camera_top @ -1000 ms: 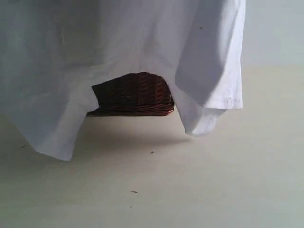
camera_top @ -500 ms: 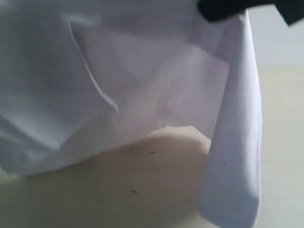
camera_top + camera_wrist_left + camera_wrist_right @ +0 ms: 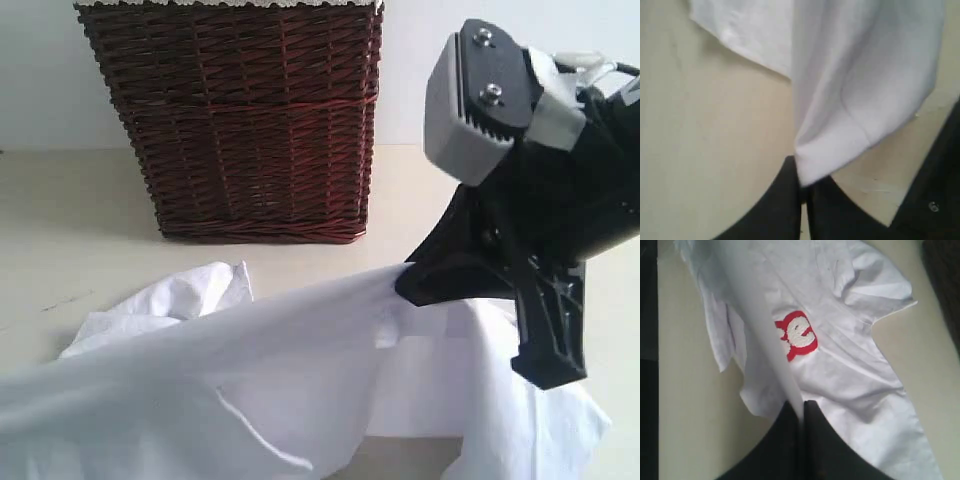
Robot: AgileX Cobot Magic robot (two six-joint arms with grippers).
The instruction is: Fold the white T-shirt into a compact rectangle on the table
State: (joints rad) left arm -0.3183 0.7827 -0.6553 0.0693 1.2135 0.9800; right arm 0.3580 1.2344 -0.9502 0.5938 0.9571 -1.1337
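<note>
The white T-shirt (image 3: pixel 300 380) stretches low across the front of the table (image 3: pixel 60 210), part lying, part pulled taut. My right gripper (image 3: pixel 410 285) is shut on a fold of its cloth at the right. In the right wrist view the gripper (image 3: pixel 802 407) pinches a raised ridge of the T-shirt (image 3: pixel 840 365), and red-outlined lettering (image 3: pixel 797 335) shows beyond. In the left wrist view my left gripper (image 3: pixel 802 187) is shut on a hemmed corner of the T-shirt (image 3: pixel 855 90), which hangs above the table (image 3: pixel 715 150). The left gripper is outside the exterior view.
A dark brown wicker basket (image 3: pixel 240 120) stands at the back of the table, behind the shirt. Bare table shows at the left of the basket and at the far right (image 3: pixel 610 330).
The shirt hung close before the camera and hid most of the scene. It has come down low over the table, uncovering the basket, and the right arm has come into view.
</note>
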